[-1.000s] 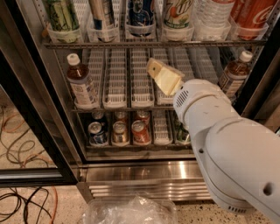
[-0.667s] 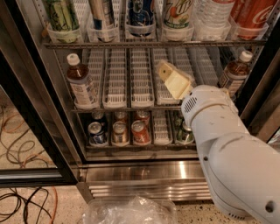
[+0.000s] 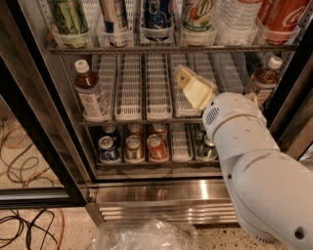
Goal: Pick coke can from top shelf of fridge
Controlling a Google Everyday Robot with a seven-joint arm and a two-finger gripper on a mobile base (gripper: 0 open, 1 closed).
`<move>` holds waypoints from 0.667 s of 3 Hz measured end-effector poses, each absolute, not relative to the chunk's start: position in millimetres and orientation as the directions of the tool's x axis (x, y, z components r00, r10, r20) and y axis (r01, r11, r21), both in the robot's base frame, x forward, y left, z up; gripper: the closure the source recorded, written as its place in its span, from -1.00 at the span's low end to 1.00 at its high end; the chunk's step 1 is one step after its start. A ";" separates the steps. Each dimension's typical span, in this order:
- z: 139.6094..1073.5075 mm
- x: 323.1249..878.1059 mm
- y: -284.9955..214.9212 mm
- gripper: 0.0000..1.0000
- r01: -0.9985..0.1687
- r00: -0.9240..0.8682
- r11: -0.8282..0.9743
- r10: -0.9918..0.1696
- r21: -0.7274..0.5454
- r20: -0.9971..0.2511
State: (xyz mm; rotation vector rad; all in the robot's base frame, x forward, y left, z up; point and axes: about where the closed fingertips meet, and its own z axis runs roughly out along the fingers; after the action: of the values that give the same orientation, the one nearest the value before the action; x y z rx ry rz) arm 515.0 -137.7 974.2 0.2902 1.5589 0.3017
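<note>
Nearest: crumpled clear plastic bag (image 3: 142,237) on the speckled floor, dark and orange cables (image 3: 22,227) to its left. Right foreground filled by the white robot arm (image 3: 264,185), which hides the right end of the lower racks. Behind: fridge (image 3: 161,200), stainless base, black-framed glass door (image 3: 36,117) swung open at left. Bottom rack: blue can (image 3: 108,149), brownish can (image 3: 133,146), orange-red soda can (image 3: 156,146), green can (image 3: 208,149) partly behind the arm. Middle rack: long white slotted trays (image 3: 129,88), mostly bare; one brown-liquid bottle (image 3: 90,93) at the left end, a second bottle (image 3: 266,78) at the right end just above the arm. Pincer (image 3: 188,85), pale yellow, sits in front of the middle rack's trays, pointing up and to the left, below the top shelf (image 3: 171,49); it is wide open. Top shelf lanes, left to right: green can (image 3: 68,17), slim can (image 3: 115,19), blue can, green-lettered container, clear water bottle (image 3: 237,14), then coke can (image 3: 286,17) in the rightmost lane. Coke can stands base down in its clear lane front, long axis upright to the rack, white script facing out; its upper part is cut by the frame edge. Front rail and lane fronts lie between pincer and can; can is up and to the right of the pincer, well apart.
</note>
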 end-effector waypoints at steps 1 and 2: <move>977.4 517.6 -143.9 -1.00 0.013 0.047 0.939 0.343 0.344 -0.938; 974.8 522.5 -161.6 -1.00 0.054 0.155 0.955 0.280 0.291 -0.947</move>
State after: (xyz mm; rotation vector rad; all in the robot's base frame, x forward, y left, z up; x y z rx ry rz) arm 522.5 -161.6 974.8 0.2831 1.4116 0.1652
